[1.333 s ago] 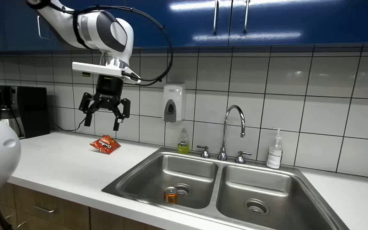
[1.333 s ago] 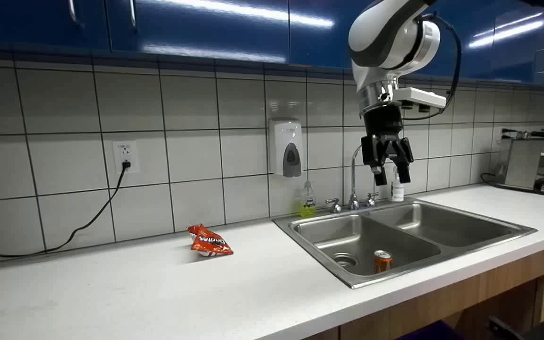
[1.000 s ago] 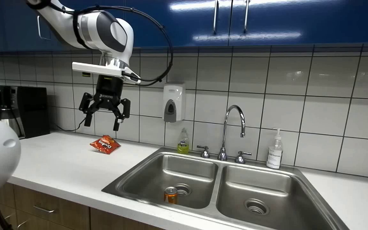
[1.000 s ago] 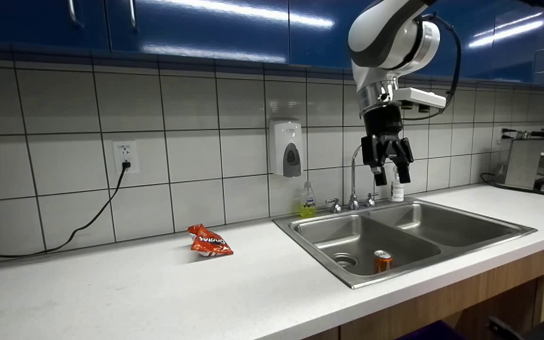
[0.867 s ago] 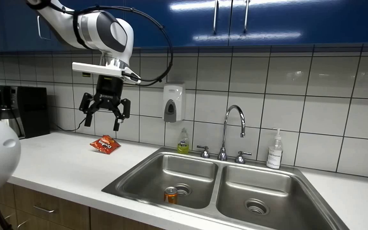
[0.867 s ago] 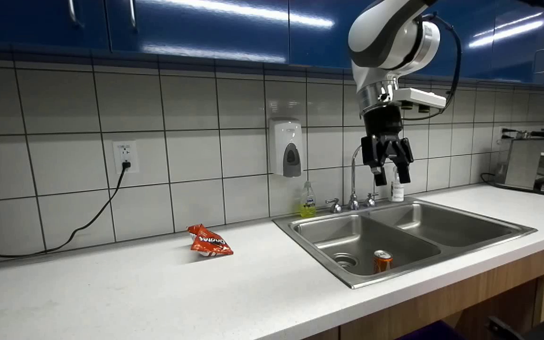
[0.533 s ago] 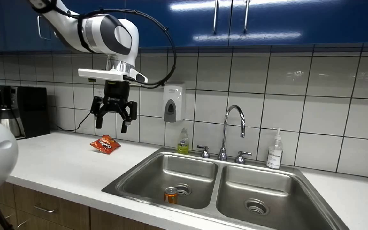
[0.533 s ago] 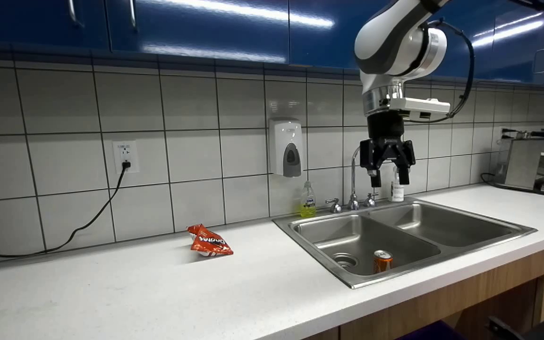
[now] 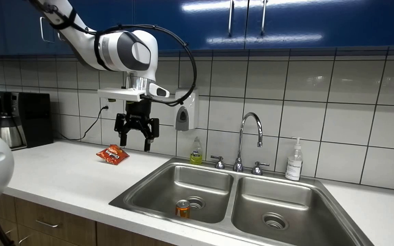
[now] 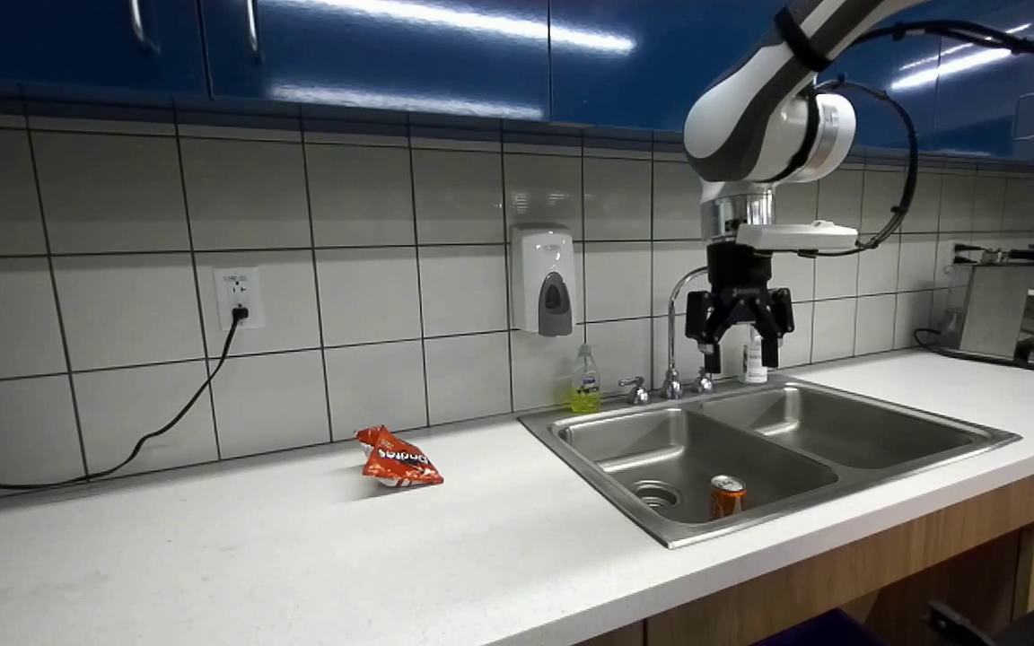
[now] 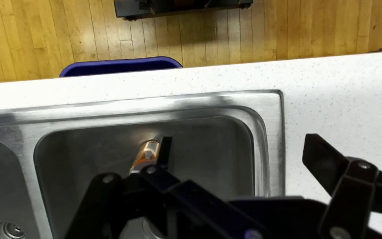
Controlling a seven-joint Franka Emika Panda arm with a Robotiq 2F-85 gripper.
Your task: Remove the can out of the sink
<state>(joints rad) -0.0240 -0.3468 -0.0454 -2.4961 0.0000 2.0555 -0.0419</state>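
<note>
The orange can (image 9: 182,209) with a silver top stands upright in one basin of the steel double sink (image 9: 230,207), near the front wall. The can also shows in an exterior view (image 10: 728,499) and in the wrist view (image 11: 147,153), where a finger and linkage hide part of it. My gripper (image 9: 135,142) is open and empty, well above the counter and sink level. In an exterior view the gripper (image 10: 740,355) hangs above the sink area. In the wrist view the can lies outside the jaws (image 11: 242,149), beside one finger.
A red chip bag (image 9: 113,154) lies on the counter near the wall. Behind the sink stand the tall faucet (image 9: 240,143), a yellow soap bottle (image 9: 196,153) and a pump bottle (image 9: 294,162). A soap dispenser (image 10: 543,280) hangs on the wall. A purple bin (image 11: 121,65) stands below the counter edge.
The arm was still at first. Over the last half second or so my gripper has come down and shifted toward the sink, staying open. The can has not moved.
</note>
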